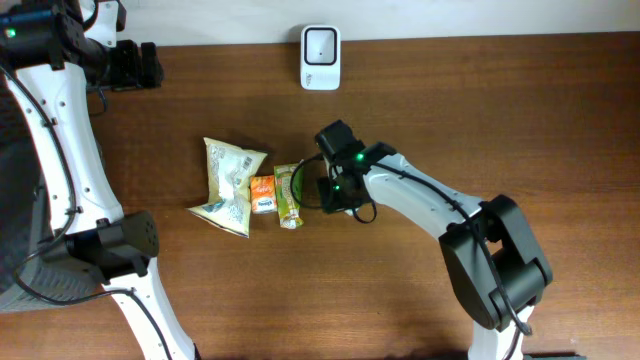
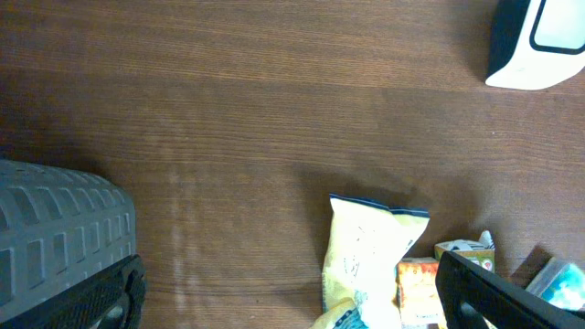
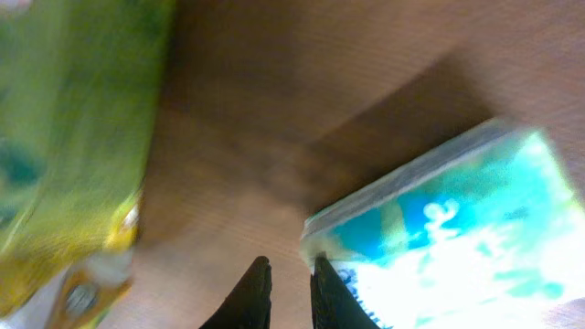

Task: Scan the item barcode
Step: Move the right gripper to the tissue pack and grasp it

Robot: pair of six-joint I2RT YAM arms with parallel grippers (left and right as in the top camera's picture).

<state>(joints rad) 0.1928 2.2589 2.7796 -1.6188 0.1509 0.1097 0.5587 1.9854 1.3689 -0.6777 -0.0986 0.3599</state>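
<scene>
A white barcode scanner (image 1: 320,57) stands at the table's back edge and also shows in the left wrist view as the scanner (image 2: 537,41). A yellow chip bag (image 1: 232,185), a small orange box (image 1: 263,193) and a green packet (image 1: 289,195) lie side by side mid-table. My right gripper (image 1: 330,187) hovers just right of the green packet. In the right wrist view a teal packet (image 3: 448,228) lies against the outer side of the right finger, and the right gripper (image 3: 288,270) is almost shut with only bare wood in the slim gap. My left gripper (image 2: 292,311) is open above the table, left of the chip bag (image 2: 370,251).
A grey ribbed bin (image 2: 55,228) sits at the table's left edge, also visible as the bin (image 1: 15,200) overhead. The left arm's base (image 1: 110,245) stands at the front left. The right arm (image 1: 440,210) stretches in from the front right.
</scene>
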